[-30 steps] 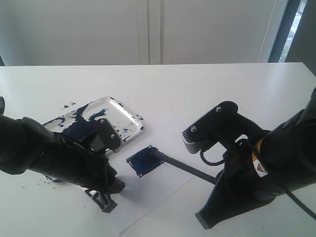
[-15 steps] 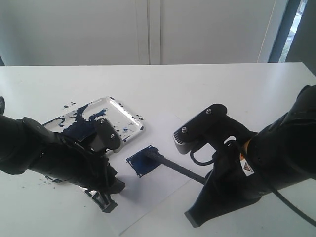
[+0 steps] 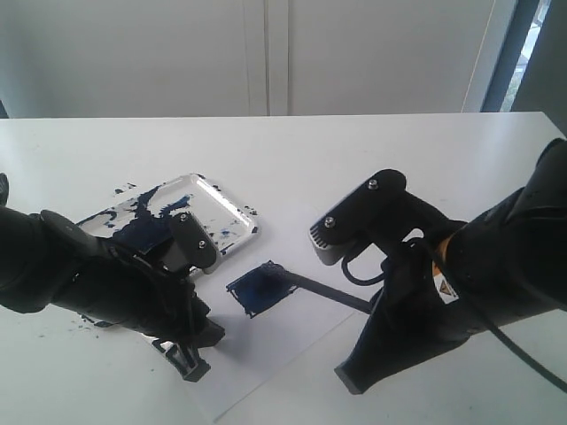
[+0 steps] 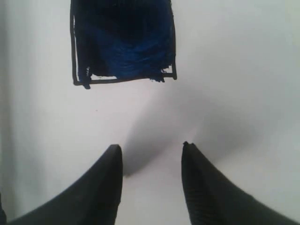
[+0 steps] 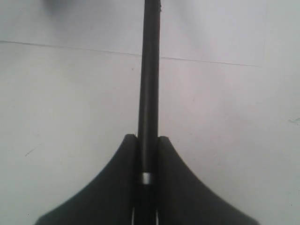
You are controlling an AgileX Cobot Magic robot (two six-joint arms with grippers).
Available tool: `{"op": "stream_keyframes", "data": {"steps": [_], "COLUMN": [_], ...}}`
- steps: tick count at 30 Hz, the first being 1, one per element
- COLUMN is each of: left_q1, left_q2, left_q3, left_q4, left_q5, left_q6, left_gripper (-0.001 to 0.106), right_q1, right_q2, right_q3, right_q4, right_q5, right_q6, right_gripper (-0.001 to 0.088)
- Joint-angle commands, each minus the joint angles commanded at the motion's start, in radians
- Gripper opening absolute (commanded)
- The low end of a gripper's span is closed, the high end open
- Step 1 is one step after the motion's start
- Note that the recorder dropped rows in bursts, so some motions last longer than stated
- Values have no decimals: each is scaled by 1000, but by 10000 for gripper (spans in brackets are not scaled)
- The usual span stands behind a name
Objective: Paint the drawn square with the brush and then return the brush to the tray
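A two-armed robot works at a white table [image 3: 399,150]. Over the last second the right arm has slid a little leftward toward the drawn square [image 3: 259,288], so less of the brush [image 3: 319,292] handle shows between the arm and the paint. The brush tip has stayed on the far right part of the square. This reads as a short painting stroke, so the painting step is probably nearing its end and the return to the tray [image 3: 232,208] has not begun. The tray sits behind and left of the square, smeared with dark paint, with nothing lying in it. The right gripper [image 5: 147,138] is clenched on the brush handle. Only the right wrist view shows this clearly, with both fingers pressed flat against the black stick and a silver band between them. The square itself falls outside that view. The left gripper [image 4: 151,146] is released, its jaws apart and empty, low over the sheet of paper [image 3: 292,336] just beside the square. Only the left wrist view shows how full the square is. It is mostly deep blue, with a thin white strip left inside the outline on the side nearest that gripper. The exterior view alone shows tray, square and both arms together.
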Motion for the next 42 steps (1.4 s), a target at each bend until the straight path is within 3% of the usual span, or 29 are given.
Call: {"op": "stream_keyframes", "data": {"steps": [8, 18, 28, 36, 42], "left_q1": [0, 0, 0, 0, 0], "left_q2": [0, -5, -170, -236, -236], "left_q3": [0, 0, -2, -2, -2], "left_q4": [0, -4, -10, -12, -12], "left_q5": [0, -22, -29, -27, 25], "left_q6": [0, 0, -5, -5, -32], "left_gripper": [471, 471, 471, 471, 471], "right_q1": [0, 0, 0, 0, 0], "right_q2": [-13, -182, -222, -222, -211], "right_q3": [-10, -80, -80, -76, -50], "right_q4": [-6, -9, -6, 179, 181], "right_q5": [0, 77, 178, 234, 242], "right_q6": [0, 0, -4, -115, -115], "right_gripper": [0, 0, 0, 0, 0]}}
